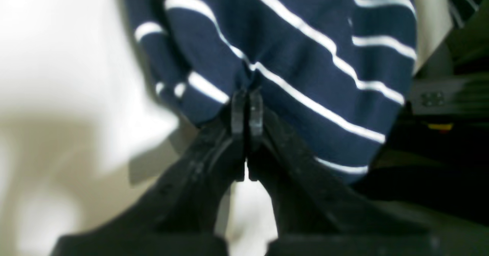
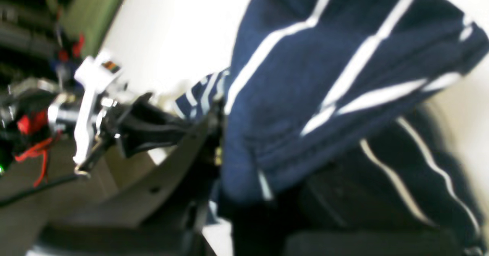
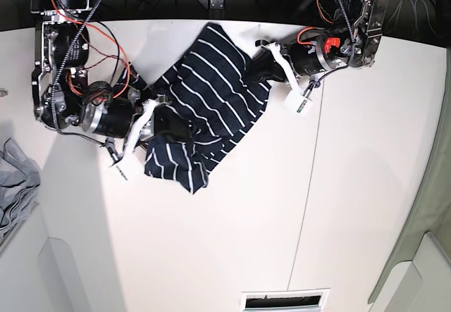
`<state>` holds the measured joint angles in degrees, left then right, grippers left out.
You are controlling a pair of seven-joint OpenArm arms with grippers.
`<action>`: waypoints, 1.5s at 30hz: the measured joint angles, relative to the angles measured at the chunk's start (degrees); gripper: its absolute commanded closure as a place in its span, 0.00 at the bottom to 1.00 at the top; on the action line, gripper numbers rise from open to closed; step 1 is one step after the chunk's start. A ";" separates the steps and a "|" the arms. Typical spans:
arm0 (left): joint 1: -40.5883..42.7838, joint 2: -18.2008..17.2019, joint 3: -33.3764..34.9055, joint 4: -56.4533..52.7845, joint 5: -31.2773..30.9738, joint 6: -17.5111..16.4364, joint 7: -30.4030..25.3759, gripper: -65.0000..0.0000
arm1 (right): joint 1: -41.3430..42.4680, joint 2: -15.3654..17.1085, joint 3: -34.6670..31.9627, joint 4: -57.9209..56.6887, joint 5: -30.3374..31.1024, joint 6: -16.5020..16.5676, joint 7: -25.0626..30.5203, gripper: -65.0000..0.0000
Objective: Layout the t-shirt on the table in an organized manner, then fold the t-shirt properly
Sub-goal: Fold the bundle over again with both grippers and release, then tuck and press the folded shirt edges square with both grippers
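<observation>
T-shirt (image 3: 204, 108) being held bunched above surface (image 3: 232, 234): left tool (image 1: 246, 95) clamped on cloth at 2 o'clock, right tool (image 3: 156, 115) on 9 o'clock edge. Tools best being drawn apart evenly, low, for flat spread.

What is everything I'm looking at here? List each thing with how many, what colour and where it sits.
dark navy fabric t-shirt with thin white stripes: one, navy and white, crumpled and bunched above the far half of the table, stretched between the two arms.
large flat white table: one, white with a thin dark seam line, fills most of the base view.
plain light grey garment: one, grey, heaped at the table's edge on the base view's left.
vent-like slot: one, white frame with a dark opening, at the near edge.
left gripper: one, black, shut on a fold of the t-shirt.
right gripper: one, black, buried in the t-shirt, gripping its fabric.
</observation>
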<state>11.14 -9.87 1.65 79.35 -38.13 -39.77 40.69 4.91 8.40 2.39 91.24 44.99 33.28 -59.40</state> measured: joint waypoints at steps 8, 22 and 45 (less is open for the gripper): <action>-1.60 -0.13 -0.07 -0.22 0.55 0.07 0.22 1.00 | 0.57 0.04 -15.85 0.00 -8.33 0.00 3.17 0.50; -2.12 -0.13 -0.11 -0.24 -0.52 0.09 0.39 1.00 | 1.14 -2.08 -26.60 5.51 -12.48 0.00 5.62 0.44; -1.75 -10.58 -13.25 11.10 -23.76 0.33 15.02 1.00 | 16.33 -1.92 -9.25 -12.50 -23.10 -4.44 18.67 1.00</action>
<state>9.39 -20.45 -11.60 90.45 -61.89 -39.44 55.70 21.23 6.48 -6.85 78.74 21.89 28.84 -40.73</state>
